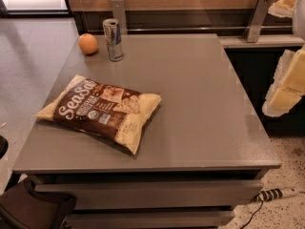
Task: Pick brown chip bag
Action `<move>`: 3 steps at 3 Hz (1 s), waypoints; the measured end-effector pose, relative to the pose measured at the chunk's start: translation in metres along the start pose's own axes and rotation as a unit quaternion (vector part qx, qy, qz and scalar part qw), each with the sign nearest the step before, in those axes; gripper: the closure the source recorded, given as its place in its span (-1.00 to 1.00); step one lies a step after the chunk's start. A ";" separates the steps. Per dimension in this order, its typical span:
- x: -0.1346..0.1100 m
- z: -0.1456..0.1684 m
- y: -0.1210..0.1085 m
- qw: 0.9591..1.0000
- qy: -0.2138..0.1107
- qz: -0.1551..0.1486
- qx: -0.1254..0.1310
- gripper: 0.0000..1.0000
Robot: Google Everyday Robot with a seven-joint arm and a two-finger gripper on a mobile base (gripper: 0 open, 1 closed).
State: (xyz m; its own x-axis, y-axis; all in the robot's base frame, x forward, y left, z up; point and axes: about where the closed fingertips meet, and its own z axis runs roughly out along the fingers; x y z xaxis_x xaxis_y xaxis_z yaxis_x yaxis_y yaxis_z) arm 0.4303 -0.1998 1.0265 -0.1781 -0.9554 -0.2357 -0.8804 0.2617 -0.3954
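The brown chip bag (101, 109) lies flat on the left front part of the grey table (200, 109). It has a dark brown centre with white "SeaSalt" lettering and cream-yellow ends. My gripper (289, 44) is at the right edge of the view, raised beside the table's right side and far from the bag. Its two cream-yellow fingers (286, 87) stand wide apart with nothing between them.
An orange (88, 44) and a silver-blue can (113, 39) stand at the table's back left corner. A wooden wall panel with metal brackets (256, 18) runs behind. A power strip (279, 193) lies on the floor at the front right. A dark chair (28, 206) is at the front left.
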 end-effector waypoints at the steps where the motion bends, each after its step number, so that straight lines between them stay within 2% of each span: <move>1: 0.000 0.000 0.000 1.000 0.000 0.000 0.000 -1.00; 2: -0.016 0.007 -0.006 1.000 -0.009 0.002 -0.005 -1.00; 3: -0.045 0.028 -0.011 0.999 -0.017 -0.007 -0.034 -1.00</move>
State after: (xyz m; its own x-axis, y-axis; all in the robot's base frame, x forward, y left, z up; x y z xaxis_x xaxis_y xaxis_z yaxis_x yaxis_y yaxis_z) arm 0.4606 -0.1562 1.0169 -0.1520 -0.9534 -0.2604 -0.9104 0.2377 -0.3387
